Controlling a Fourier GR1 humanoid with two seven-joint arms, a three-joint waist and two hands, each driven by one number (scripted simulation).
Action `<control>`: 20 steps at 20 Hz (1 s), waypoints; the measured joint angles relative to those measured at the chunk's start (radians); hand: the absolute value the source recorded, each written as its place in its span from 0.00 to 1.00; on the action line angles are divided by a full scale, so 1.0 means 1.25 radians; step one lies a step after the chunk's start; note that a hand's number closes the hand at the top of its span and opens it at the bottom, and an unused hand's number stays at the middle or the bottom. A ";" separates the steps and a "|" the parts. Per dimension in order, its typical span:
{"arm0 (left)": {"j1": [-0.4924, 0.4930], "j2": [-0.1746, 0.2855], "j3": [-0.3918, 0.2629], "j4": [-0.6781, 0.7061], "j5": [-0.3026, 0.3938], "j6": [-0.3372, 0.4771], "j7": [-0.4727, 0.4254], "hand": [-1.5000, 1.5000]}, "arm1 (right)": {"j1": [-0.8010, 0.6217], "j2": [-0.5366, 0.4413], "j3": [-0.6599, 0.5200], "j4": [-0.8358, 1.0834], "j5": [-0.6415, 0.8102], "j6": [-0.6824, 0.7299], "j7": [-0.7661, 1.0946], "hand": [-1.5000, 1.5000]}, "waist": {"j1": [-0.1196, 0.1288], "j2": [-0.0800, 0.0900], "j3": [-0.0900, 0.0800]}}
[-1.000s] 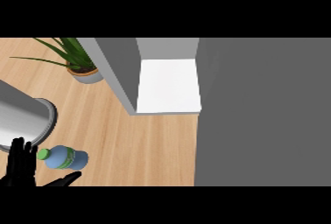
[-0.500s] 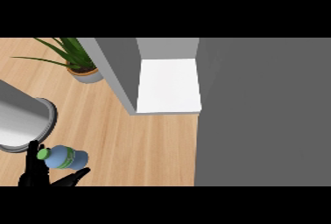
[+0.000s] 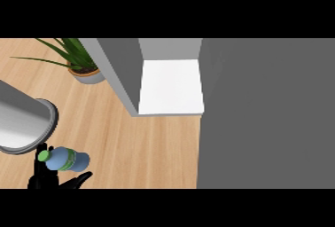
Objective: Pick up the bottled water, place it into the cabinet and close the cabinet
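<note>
The wooden floor point(image 3: 157, 150) fills the left and middle of the frame, and a broad grey panel point(image 3: 268, 115) covers the whole right side. At upper centre the cabinet point(image 3: 121, 71) stands open, its white shelf point(image 3: 171, 86) bare. A metal pot point(image 3: 20, 119) sits at the left edge, and a potted plant point(image 3: 75, 55) sits in the upper left corner.

The bottled water point(image 3: 68, 160) is at lower left, just below the pot. Its green cap point(image 3: 44, 156) points to the frame's left, and its body runs to the right. It probably stands upright and is seen from above, though I cannot be sure.

The left hand point(image 3: 52, 181) comes up from the lower edge directly under the bottle. One finger point(image 3: 40, 148) rises beside the cap and the thumb point(image 3: 82, 178) sticks out below the body. The hand looks spread, bracketing the bottle rather than wrapped round it. The cabinet lies well apart, up and to the right. The right hand does not show.
</note>
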 measured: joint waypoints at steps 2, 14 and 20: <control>-0.006 -0.004 0.000 0.020 0.004 -0.026 -0.022 0.00 | 0.023 -0.001 -0.006 0.000 -0.005 0.013 -0.016 0.00 | -0.002 -0.001 0.000; -0.102 -0.029 0.044 0.177 0.073 -0.187 -0.123 1.00 | 0.032 -0.033 -0.039 0.004 -0.034 0.002 -0.033 0.00 | 0.002 0.000 0.000; -0.157 0.007 0.033 0.223 0.058 -0.246 -0.127 1.00 | 0.035 -0.044 -0.047 0.008 -0.046 0.006 -0.039 0.00 | -0.001 0.001 0.001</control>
